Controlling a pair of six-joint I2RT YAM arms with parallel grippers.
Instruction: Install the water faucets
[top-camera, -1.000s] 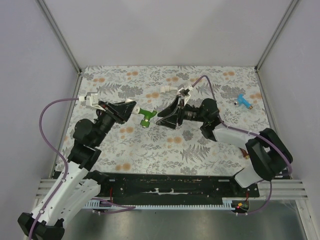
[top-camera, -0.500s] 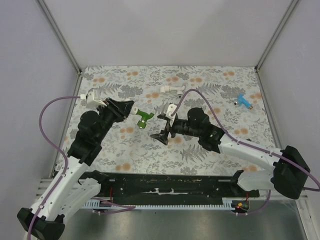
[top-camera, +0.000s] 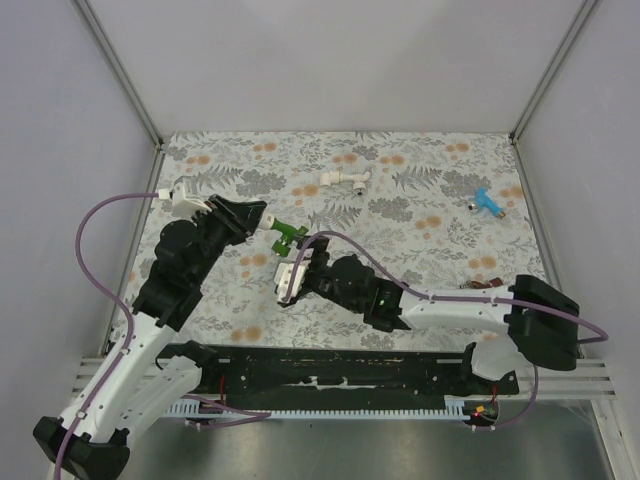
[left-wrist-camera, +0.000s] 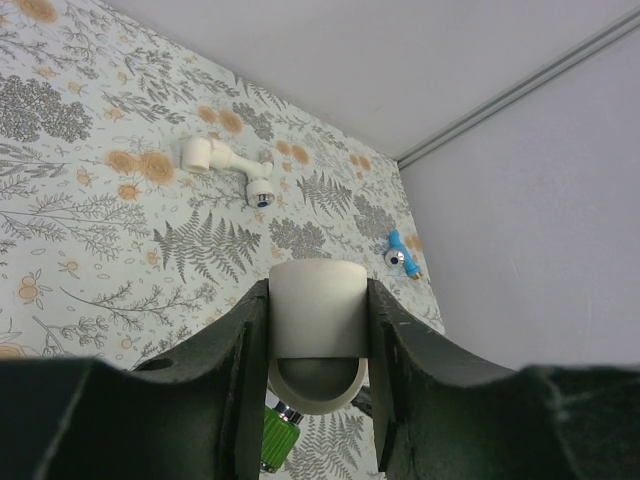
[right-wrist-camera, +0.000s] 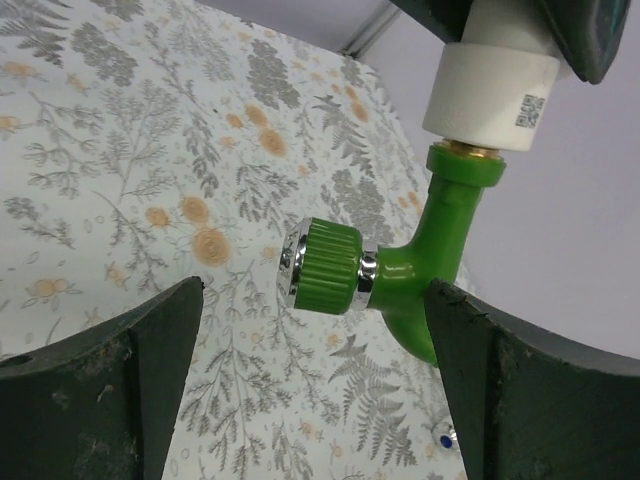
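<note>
**Green faucet held in a white fitting, right end effector spread beside it**

My left end effector (top-camera: 260, 218) pinches a short white fitting (left-wrist-camera: 318, 305), held clear of the floral table (top-camera: 420, 260). The green faucet (right-wrist-camera: 425, 270) is joined to that fitting at its stem, with its ribbed knob (right-wrist-camera: 330, 265) pointing sideways. My right end effector (top-camera: 290, 280) sits just near of the faucet, spread wide. In its wrist view the faucet shows in the gap between the fingers (right-wrist-camera: 100, 390), touching neither. A white elbow piece (top-camera: 345, 180) lies far centre. A blue faucet (top-camera: 487, 203) lies far right.
</note>
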